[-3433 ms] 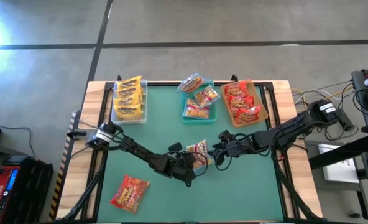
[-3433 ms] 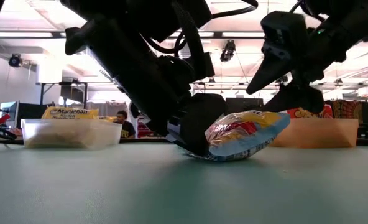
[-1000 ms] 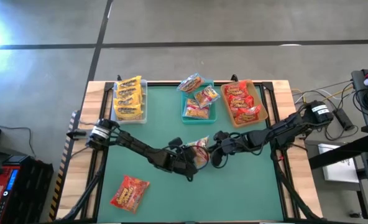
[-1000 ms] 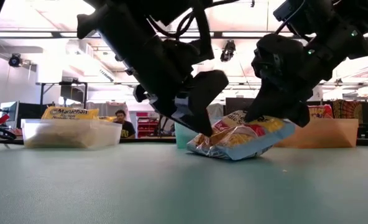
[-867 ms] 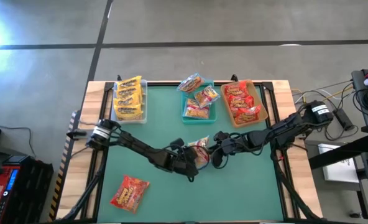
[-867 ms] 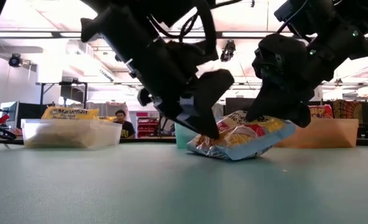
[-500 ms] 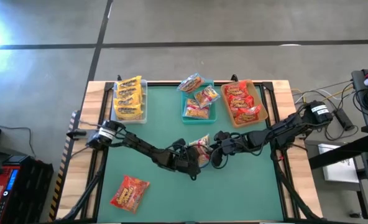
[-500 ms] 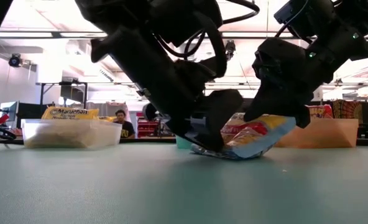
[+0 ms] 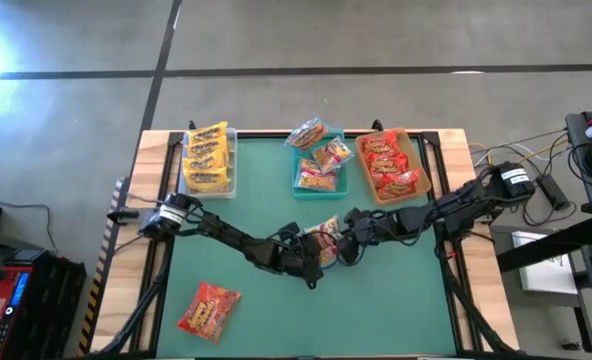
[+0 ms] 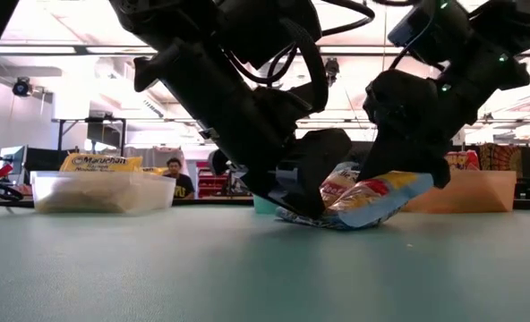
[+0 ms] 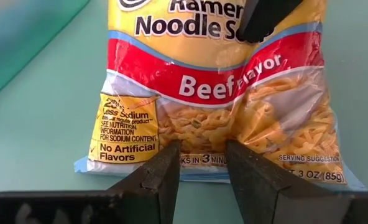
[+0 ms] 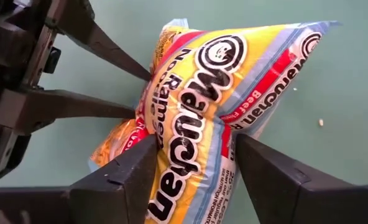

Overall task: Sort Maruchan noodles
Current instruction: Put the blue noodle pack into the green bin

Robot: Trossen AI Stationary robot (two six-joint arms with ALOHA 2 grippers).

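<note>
With our left gripper (image 11: 199, 168) pinching the beef noodle packet's (image 9: 323, 239) edge and our right gripper (image 12: 193, 158) parted astride its far end, we should close squarely before lifting.

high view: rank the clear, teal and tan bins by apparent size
1. tan bin, looks largest
2. clear bin and teal bin: too alike to rank, and packets hide much of each bin's outline.

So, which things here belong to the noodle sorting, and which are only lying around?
Belong to the job:
- beef packet between left hand and right hand
- red packet
- packets in clear bin, teal bin, tan bin

Only around:
- cables
- red tool case
</note>
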